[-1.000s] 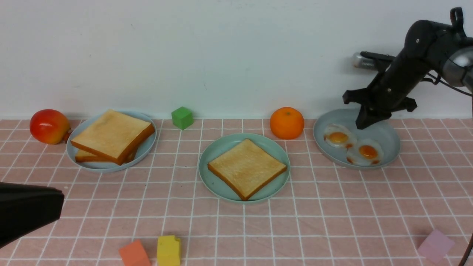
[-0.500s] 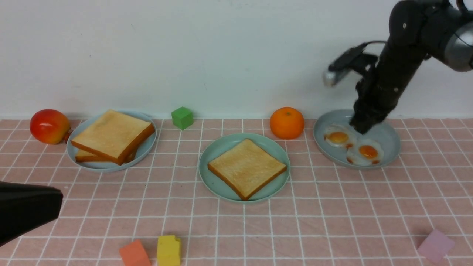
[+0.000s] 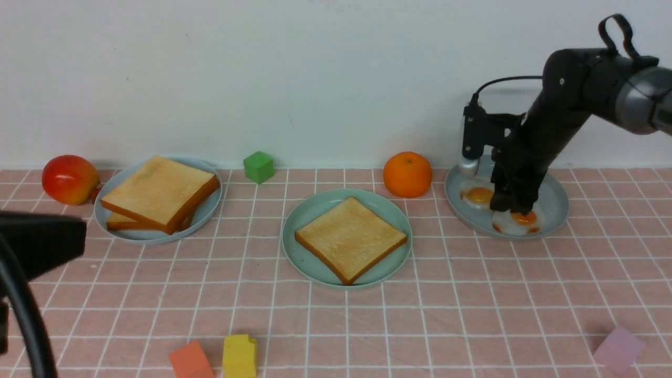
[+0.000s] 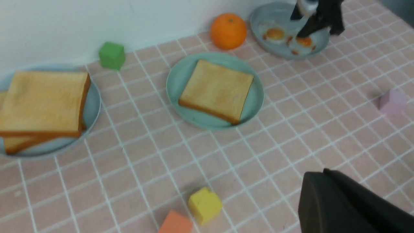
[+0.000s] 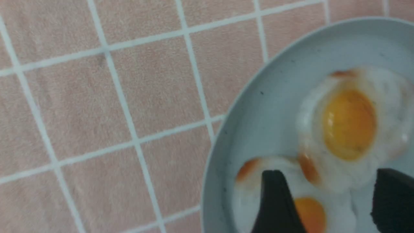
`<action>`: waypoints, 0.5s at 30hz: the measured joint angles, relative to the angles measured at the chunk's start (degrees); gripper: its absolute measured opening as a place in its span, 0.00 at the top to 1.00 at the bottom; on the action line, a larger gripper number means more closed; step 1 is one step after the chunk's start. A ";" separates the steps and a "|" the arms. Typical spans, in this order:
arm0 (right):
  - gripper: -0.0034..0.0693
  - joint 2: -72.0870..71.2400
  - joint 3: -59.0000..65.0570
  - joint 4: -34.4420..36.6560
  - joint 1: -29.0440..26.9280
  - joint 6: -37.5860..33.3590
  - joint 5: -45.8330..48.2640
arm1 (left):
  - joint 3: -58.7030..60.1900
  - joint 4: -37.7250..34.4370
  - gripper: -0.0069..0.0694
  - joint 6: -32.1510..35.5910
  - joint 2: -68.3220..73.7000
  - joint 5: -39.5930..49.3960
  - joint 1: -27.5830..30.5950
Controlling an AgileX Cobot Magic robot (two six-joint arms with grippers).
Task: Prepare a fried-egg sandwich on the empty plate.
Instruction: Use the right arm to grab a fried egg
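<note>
1 toast slice [image 3: 350, 239] lies flat on the mint-green plate [image 3: 320, 206] at the centre of the front view, so the base of the sandwich is laid; the egg and the top slice are not yet there. 2 fried eggs share the grey-blue plate [image 3: 554, 199] to the robot's right, just beside the orange [image 3: 407, 174]: the nearer egg [image 3: 510, 227] and the farther egg [image 3: 478, 195], their whites touching. Over the nearer egg hangs the right gripper [image 5: 328, 173], its fingers [image 5: 275, 200] spread apart with the yolk between them, gripping nothing. 2 spare toast slices [image 3: 157, 191] sit stacked on the pale blue plate [image 3: 209, 209] at the left; 1 of them must cap the sandwich. Only a dark part of the left gripper [image 4: 343, 200] shows, well apart from the plates, and it is closed
</note>
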 joint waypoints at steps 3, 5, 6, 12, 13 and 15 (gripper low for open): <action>0.35 2.27 0.00 0.21 -0.20 -0.59 -2.36 | 0.00 -0.92 0.92 2.94 -0.06 -7.01 0.00; 0.35 2.80 0.00 0.28 -0.52 -0.64 -2.88 | 0.00 -1.96 0.92 4.17 -0.06 -10.10 0.00; 0.35 3.09 0.00 0.23 -0.79 -0.77 -3.11 | 0.00 -2.80 0.92 4.70 -0.06 -11.60 0.00; 0.35 3.15 0.00 0.16 -1.41 -0.98 -4.58 | 0.00 -3.44 0.92 5.06 -0.06 -12.06 0.00; 0.35 3.15 0.00 0.16 -1.46 -0.98 -5.14 | 0.00 -3.79 0.92 5.11 -0.06 -12.06 0.00; 0.35 3.15 0.00 0.16 -1.60 -1.04 -5.83 | 0.00 -3.79 0.92 5.11 -0.06 -12.06 0.00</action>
